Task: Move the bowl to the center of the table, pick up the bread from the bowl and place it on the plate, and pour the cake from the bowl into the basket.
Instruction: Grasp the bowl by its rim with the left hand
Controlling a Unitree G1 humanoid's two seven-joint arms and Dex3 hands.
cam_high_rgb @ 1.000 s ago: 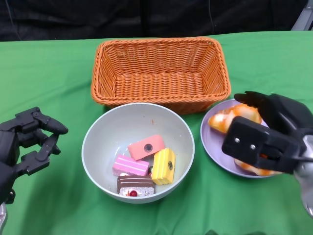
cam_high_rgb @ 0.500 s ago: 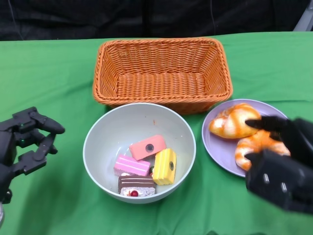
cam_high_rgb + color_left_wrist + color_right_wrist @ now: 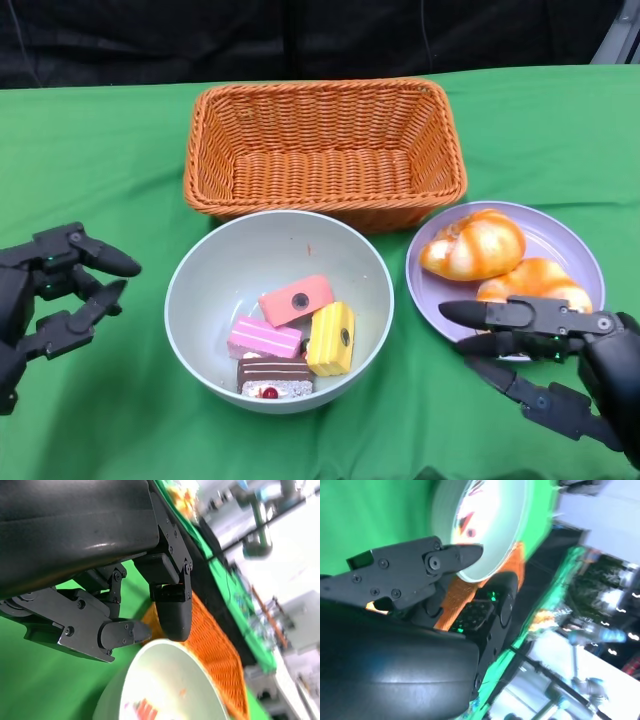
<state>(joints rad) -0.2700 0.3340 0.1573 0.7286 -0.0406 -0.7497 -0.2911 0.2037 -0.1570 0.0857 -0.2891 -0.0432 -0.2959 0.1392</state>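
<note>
Nearest, at 8 o'clock, the left robot hand (image 3: 50, 290) hangs with fingers apart and nothing in them; at 4 o'clock the right robot hand (image 3: 560, 365) is likewise spread and empty, its fingertips over the near rim of the plate (image 3: 440, 300).

The bowl (image 3: 200, 290) sits at the middle of the counter (image 3: 90, 150), between the two hands, with four cake (image 3: 298, 300) pieces loose in its bottom. It looks rigid, smooth and probably light, so the rim may slip in a pinch; my guess is that a hold across the rim at 9 o'clock, fingers inside and thumb outside, would serve best for tipping. The cakes should slide out easily.

At 2 o'clock two pieces of bread (image 3: 472, 247) lie on the plate, touching. At 12 o'clock stands the basket (image 3: 325, 150), just beyond the bowl's far rim.

The counter wears a green cloth; behind it is dark backdrop. The wrist views show a blurred bright room.
</note>
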